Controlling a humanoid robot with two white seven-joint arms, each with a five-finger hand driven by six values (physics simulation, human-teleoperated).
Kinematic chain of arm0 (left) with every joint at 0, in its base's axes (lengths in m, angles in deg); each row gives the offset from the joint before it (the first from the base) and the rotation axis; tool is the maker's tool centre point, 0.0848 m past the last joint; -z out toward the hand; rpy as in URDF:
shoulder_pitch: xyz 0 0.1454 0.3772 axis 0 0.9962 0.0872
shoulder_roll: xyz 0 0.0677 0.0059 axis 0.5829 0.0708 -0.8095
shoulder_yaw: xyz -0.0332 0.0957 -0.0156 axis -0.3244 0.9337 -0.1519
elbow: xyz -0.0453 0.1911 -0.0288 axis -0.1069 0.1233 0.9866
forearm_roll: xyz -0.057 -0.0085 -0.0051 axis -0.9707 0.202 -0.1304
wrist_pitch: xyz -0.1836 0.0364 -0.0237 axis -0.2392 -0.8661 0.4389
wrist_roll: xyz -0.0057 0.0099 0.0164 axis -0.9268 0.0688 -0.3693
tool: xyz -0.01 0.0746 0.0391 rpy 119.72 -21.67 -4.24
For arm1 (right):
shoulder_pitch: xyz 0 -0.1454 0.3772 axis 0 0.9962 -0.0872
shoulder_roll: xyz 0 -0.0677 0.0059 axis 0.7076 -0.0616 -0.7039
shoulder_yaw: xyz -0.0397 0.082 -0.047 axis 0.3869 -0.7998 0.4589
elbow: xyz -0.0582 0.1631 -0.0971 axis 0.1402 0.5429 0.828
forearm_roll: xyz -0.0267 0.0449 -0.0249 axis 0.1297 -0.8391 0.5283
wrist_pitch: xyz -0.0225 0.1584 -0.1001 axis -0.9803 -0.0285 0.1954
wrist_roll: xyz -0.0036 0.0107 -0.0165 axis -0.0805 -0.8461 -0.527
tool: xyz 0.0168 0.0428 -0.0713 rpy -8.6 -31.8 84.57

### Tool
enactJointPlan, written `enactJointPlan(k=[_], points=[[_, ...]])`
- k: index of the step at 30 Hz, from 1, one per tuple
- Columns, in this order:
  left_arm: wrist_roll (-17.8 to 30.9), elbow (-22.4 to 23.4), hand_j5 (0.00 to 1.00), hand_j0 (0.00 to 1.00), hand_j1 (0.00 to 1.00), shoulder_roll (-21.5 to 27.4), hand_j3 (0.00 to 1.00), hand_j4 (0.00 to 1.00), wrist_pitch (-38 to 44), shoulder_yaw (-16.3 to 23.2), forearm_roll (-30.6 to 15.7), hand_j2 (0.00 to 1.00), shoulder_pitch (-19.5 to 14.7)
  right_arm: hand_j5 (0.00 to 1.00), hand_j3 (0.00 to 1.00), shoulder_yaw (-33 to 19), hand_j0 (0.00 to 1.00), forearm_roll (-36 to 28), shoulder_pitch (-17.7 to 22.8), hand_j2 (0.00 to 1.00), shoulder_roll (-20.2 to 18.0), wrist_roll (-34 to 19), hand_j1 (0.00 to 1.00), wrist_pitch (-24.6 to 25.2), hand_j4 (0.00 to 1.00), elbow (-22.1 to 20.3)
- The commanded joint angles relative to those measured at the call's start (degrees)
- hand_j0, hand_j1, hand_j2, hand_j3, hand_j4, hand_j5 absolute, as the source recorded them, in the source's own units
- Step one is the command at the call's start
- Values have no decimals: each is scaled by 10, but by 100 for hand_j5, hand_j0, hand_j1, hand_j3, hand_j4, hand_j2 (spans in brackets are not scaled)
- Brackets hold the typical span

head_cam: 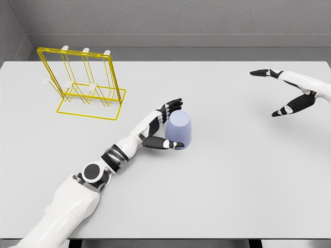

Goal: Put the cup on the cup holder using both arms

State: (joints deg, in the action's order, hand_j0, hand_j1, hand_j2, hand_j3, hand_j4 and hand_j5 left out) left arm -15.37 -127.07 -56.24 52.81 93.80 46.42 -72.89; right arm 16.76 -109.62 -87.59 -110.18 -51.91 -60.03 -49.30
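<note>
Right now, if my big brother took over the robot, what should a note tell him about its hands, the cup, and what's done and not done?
Left hand: fingers wrapped partly around the cup, thumb in front, fingers behind; it looks like a grasp just forming, cup on the table.
Right hand: open, holding nothing, hanging over the table's far right.
Cup: pale blue, upside down, near the middle of the table.
Cup holder: yellow wire rack at the far left, its pegs bare.
Done: left hand has reached the cup.
Left: lift it, bring in the right hand, set the cup on a peg.
</note>
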Motion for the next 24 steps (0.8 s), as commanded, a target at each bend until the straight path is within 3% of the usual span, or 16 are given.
enactJointPlan(k=[1,8,10,15,24], points=[[0,0,100,100,100,-1,100,100,0,0,-1,100,-3,100,100,0,100,-4,0,100,1,0,100,1,100,0],[0,3,99,99,99,-10,99,99,3,0,0,99,-4,100,100,0,100,-3,0,100,1,0,100,1,100,-1],[1,3,85,85,85,-10,85,85,2,1,1,85,-4,100,100,0,100,-3,0,100,1,0,100,1,100,-1],[1,2,63,63,63,-11,63,63,2,1,3,63,-2,100,100,0,100,-3,0,100,0,-1,100,1,100,-4],[18,-2,40,40,40,-10,40,40,-2,0,2,40,2,100,100,1,100,-3,-2,100,1,-1,100,1,100,-4]])
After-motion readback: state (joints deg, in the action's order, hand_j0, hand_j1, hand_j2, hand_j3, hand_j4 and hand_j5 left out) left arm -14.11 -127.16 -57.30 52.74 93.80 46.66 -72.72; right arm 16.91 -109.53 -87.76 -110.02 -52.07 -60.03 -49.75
